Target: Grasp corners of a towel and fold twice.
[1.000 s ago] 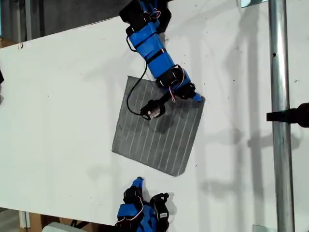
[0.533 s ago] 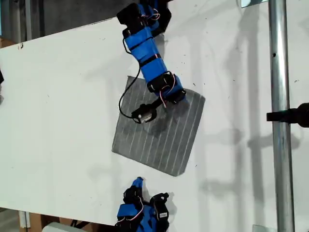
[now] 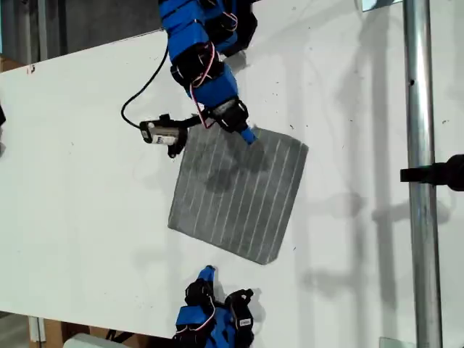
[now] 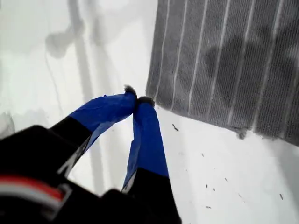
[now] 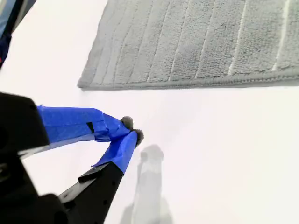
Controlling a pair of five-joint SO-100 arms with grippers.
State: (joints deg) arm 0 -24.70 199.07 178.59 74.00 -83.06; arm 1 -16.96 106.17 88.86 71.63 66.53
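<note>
While the towel lies fully spread and flat on the white table, with all of its visible edges down and no crease in it, I judge the task to be at its very start: 0 of the 2 folds are made and no corner is held. My first gripper hangs at the towel's upper edge in the exterior view. In the first wrist view its blue tips are pressed together with nothing between them, just beside the cloth's hem. My second gripper sits near the exterior view's bottom, close to the towel's lower edge but apart from it. Its jaws are also closed on nothing in the second wrist view, where 1 corner lies on the table ahead of it. What is left is everything: take hold of corners, carry them across for fold 1, then repeat for fold 2. Compared with 1 second ago, the first arm has swung away from the corner at the exterior view's right, where its tip was then. It has moved along the upper edge toward the exterior view's left, and its wrist camera now sticks out over bare table. The towel has not shifted, and the second arm has stayed put.
</note>
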